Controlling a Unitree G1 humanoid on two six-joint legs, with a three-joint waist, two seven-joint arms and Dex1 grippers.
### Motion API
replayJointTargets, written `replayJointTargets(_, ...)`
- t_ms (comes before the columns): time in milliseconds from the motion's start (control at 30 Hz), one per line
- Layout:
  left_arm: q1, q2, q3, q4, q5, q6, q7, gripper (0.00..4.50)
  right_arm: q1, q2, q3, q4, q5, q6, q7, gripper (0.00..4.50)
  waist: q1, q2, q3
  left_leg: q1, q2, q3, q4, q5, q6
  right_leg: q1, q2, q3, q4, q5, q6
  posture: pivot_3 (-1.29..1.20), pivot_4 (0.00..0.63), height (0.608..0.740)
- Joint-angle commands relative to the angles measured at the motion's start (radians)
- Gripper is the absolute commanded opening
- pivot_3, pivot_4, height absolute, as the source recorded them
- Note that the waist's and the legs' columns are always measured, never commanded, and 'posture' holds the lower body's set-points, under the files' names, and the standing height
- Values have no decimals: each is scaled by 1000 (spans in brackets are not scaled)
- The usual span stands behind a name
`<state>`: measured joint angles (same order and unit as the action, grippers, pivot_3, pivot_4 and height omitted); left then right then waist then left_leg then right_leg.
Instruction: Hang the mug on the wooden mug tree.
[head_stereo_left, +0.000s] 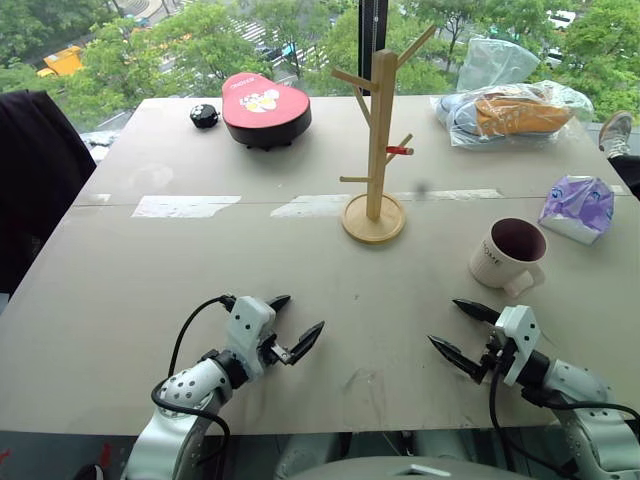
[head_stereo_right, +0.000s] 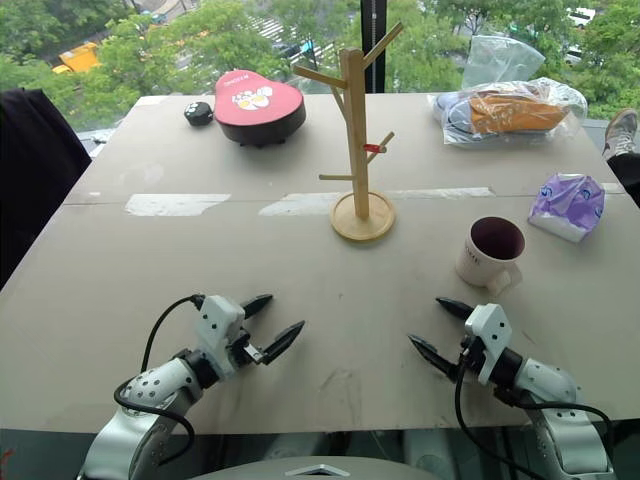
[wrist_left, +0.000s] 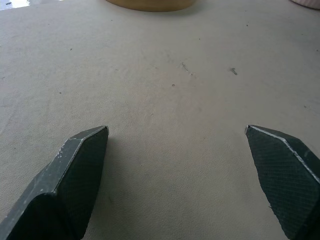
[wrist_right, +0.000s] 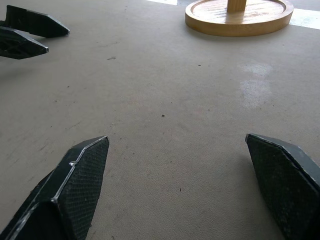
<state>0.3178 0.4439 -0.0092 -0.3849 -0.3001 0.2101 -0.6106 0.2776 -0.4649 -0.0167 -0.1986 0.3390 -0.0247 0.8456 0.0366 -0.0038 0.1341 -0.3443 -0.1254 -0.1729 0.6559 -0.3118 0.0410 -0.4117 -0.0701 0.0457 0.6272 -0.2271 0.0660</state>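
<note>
Hovering low over the near edge of the grey table (head_stereo_left: 120, 300), the left gripper (head_stereo_left: 297, 325) and right gripper (head_stereo_left: 463, 328) both stand with their black fingers spread wide and nothing between them, each angled inward toward the middle of the tabletop. Just beyond the right gripper, the mug (head_stereo_left: 508, 255) sits upright, its maroon inside showing and its loop handle turned toward the robot's near right side, so the right arm looks the natural one for the pickup. A sound grasp would probably close on the rim or wall opposite the handle, leaving the loop free to slide over a peg. Farther on, near the table's centre, the wooden mug tree (head_stereo_left: 379, 140) stands on its round base, well apart from the mug; its red-tipped peg points to the robot's right, and it appears the easiest target. The tall, narrow post could tip if nudged, so the approach should come from above the peg. Behind it lie a red case (head_stereo_left: 265, 108), a small black object (head_stereo_left: 204, 117) and plastic bags (head_stereo_left: 510, 110).
</note>
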Motion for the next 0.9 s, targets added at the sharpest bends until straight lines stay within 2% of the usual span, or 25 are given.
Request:
replayJointTargets(33,9,3,-40,9,-12,9,-42,4500,32,3,1,-47,-1,8,-21,4415,1,0,0,0,0,0,0,0,0,0,0,0,0,0,0,0,150,740)
replayJointTargets(733,-8,3,-52,36,-64,-16,-127,4500,73,-1,-10,-107,4,30,-69,4415,5,1,1,0,0,0,-1,0,0,0,0,0,0,0,0,0,150,740)
replayJointTargets(900,-120,38,-80,14,-78,41,-169,4500,142,39,-87,-161,29,87,-194,4415,12,2,1,0,0,-1,-1,0,0,0,0,-2,0,0,0,0,150,740)
